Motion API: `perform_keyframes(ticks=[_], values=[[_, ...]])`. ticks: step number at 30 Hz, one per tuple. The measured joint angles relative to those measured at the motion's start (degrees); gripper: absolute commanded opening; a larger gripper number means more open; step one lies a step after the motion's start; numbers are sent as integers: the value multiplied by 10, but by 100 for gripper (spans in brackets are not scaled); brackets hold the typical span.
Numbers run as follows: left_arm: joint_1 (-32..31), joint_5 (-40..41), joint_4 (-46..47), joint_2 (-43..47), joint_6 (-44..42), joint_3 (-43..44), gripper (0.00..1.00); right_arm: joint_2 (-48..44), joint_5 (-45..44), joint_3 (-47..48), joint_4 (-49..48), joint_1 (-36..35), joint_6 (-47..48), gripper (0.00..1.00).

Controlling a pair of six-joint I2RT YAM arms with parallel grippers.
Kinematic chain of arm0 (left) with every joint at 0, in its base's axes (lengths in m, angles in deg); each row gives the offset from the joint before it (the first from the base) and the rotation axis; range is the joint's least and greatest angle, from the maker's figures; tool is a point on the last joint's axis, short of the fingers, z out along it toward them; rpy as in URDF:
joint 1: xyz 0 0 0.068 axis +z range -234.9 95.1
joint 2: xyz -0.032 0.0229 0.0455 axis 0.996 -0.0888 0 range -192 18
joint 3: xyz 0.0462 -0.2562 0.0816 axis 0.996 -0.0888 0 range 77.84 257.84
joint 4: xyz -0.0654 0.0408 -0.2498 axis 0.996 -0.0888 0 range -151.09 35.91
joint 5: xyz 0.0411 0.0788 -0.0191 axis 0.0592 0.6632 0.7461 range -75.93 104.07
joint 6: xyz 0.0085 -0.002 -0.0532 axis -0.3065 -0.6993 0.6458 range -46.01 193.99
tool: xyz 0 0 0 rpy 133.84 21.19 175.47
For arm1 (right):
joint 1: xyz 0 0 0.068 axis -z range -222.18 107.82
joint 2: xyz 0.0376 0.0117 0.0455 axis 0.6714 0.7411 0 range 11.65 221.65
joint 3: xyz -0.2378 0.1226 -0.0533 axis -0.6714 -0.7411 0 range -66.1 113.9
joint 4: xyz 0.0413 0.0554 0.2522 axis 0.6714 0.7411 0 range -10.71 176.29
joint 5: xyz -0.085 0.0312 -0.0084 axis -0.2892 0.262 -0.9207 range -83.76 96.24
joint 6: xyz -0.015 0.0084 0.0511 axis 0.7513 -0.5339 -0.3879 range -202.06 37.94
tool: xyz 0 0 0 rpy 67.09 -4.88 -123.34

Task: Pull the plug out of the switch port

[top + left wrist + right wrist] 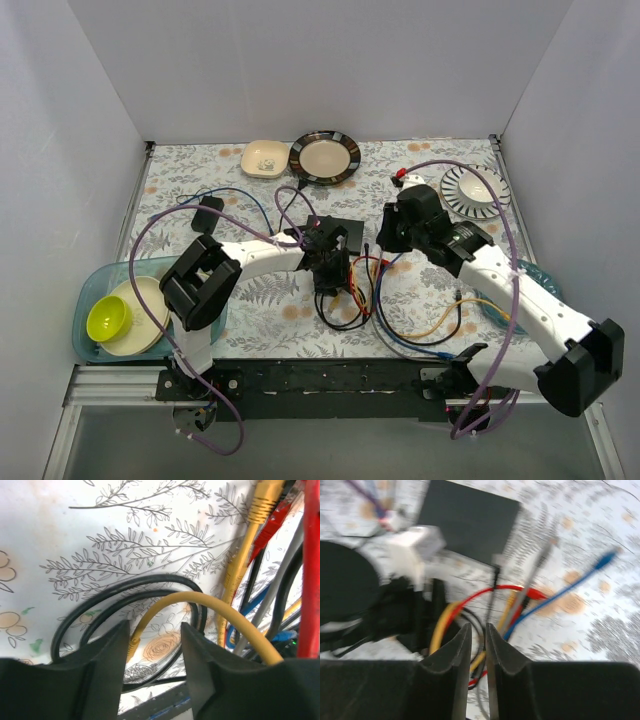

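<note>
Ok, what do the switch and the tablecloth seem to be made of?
Switch: dark grey, matte, no glare; plastic or painted metal, the blur leaves it open. Tablecloth: probably printed vinyl or cloth, smooth and flat with a leaf pattern.

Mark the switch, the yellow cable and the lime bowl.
switch [467, 525], right wrist view, flat top
yellow cable [200, 598], left wrist view, top of arch
lime bowl [107, 318], top external view, inner wall

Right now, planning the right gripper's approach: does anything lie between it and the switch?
Yes. In the right wrist view a tangle of cables, red cable, yellow cable and blue cable among them, lies between the right gripper and the switch. The left arm crowds that path's left side.
</note>
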Motion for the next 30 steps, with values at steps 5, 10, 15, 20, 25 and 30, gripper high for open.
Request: perform_keyframes(ticks=[5,10,15,20,25,30], values=[[4,19,-16,13,-7,3,68,-38,125,-10,-57,-15,17,29],[11,56,-49,68,-9,3,75,-18,179,-50,-71,-50,17,28],[22,113,-88,155,5,-3,77,-12,193,-59,-78,-55,17,22],[58,150,-125,236,46,-61,73,15,200,-56,-106,-76,15,18],[144,150,-154,295,86,-156,73,82,208,-39,-119,-130,17,20],[188,151,-175,369,110,-196,72,174,209,-7,-123,-179,21,19]])
